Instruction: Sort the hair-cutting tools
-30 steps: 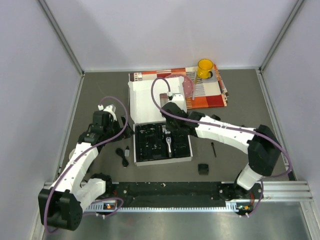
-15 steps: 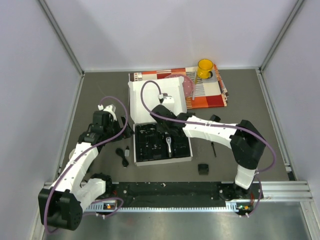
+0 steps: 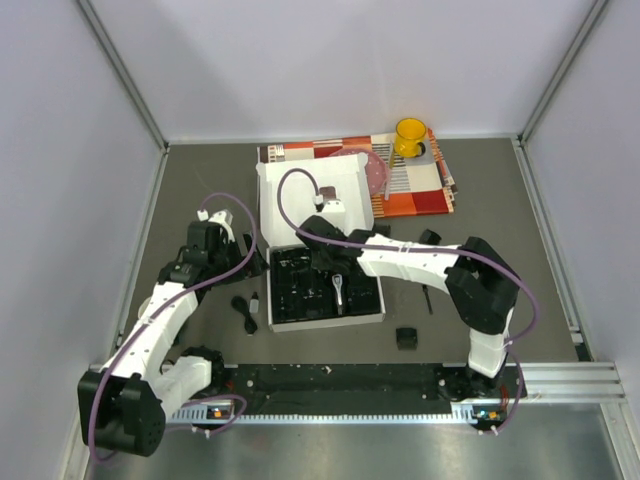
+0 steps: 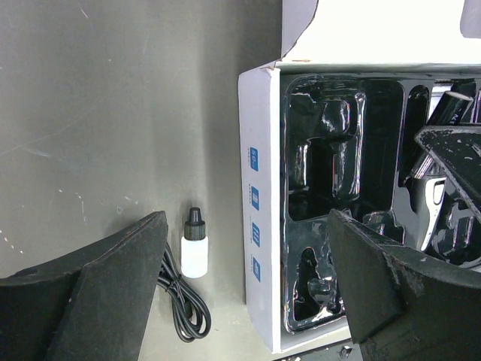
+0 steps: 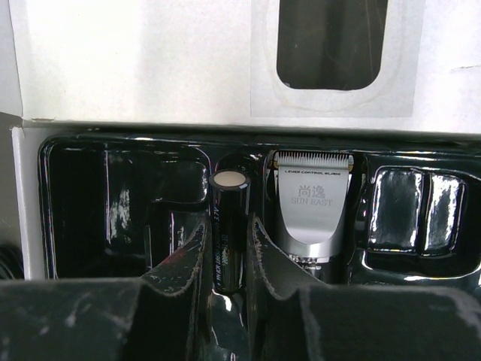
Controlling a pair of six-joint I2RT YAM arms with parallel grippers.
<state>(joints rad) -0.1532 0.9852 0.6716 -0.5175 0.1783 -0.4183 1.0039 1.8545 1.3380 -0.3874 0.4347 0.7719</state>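
The black-and-silver clipper (image 5: pixel 316 203) lies in the black moulded tray (image 5: pixel 120 203) of the white box (image 3: pixel 375 318); it also shows in the top view (image 3: pixel 340 290). My right gripper (image 5: pixel 228 263) is shut on a black cylinder with a white end (image 5: pixel 228 218), held just left of the clipper's blade over the tray. My left gripper (image 4: pixel 248 293) is open and empty above the table by the box's left wall (image 4: pixel 255 195). A coiled black cord (image 4: pixel 184 308) lies under it. A thin black stick (image 3: pixel 427 298) and a black guard comb (image 3: pixel 406 338) lie right of the box.
A small white bottle with a black cap (image 4: pixel 195 244) lies between the cord and the box. The box's white lid (image 3: pixel 300 195) stands open at the back. A yellow cup (image 3: pixel 409 136) sits on a patterned cloth (image 3: pixel 420 185) at the far right.
My right arm has swung left over the tray, carrying the black cylinder towards the tray's middle. The left arm has barely moved.
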